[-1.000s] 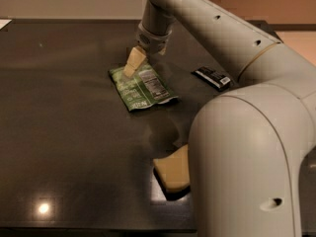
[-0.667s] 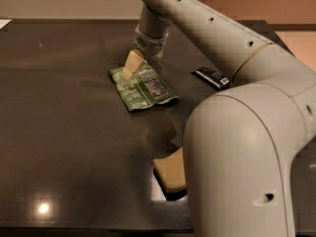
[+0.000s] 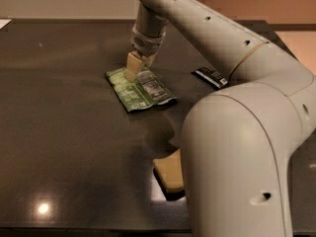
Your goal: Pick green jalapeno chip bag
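The green jalapeno chip bag [image 3: 139,90] lies flat on the dark table [image 3: 64,107], with white text and a white label panel facing up. My gripper [image 3: 135,69] hangs from the arm that reaches in from the right, and its pale fingers [image 3: 132,65] point down at the bag's upper left part. The fingertips are at or just above the bag's surface.
A small black wrapped bar [image 3: 210,76] lies to the right of the bag. A pale-yellow sponge [image 3: 169,172] sits near the front, partly hidden behind my arm's large white body [image 3: 237,157], which fills the right side. The table's far edge meets a light wall.
The gripper has shifted slightly left and lower over the bag's upper left part. The bag has moved slightly left.
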{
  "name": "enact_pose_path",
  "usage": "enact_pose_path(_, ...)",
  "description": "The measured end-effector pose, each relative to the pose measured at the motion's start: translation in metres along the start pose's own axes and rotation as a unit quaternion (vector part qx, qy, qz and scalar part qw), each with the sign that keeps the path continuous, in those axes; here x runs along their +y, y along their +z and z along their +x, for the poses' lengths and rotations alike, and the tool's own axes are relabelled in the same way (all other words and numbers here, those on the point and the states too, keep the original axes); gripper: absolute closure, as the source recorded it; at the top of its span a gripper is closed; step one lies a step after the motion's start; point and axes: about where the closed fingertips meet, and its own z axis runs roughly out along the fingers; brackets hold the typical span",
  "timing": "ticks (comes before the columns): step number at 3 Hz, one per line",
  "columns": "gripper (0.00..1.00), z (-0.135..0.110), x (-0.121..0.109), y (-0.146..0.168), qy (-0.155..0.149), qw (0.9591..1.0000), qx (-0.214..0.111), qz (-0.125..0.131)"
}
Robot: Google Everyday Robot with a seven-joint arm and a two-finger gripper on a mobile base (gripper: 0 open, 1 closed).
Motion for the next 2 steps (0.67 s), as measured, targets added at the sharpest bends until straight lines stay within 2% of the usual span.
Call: enact_pose_path(2,0.86,-0.01,0.015,-0.021,-0.031,0.9995,-0.001,-0.008)
